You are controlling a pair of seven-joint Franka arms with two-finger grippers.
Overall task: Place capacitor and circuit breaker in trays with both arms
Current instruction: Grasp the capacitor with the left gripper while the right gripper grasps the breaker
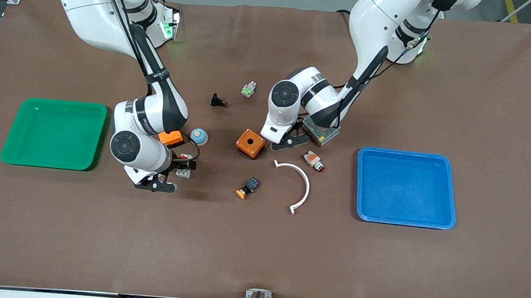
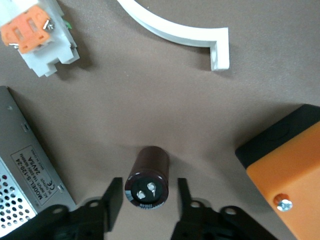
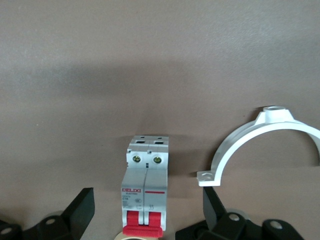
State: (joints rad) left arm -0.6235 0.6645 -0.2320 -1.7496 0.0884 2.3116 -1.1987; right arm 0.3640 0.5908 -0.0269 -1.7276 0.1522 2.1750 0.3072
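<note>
We see the left gripper [image 2: 145, 200] low at the table, fingers spread either side of the capacitor [image 2: 147, 182], which lies beside the orange box [image 2: 287, 172]. The right gripper [image 3: 145, 220] is wide open around the circuit breaker [image 3: 145, 197], clasping nothing, near the green tray [image 1: 54, 133].

We see both arms bent low over the table, the left claw [image 2: 146, 200] and the right claw [image 3: 145, 220] each down near it with fingers spread apart.
</note>
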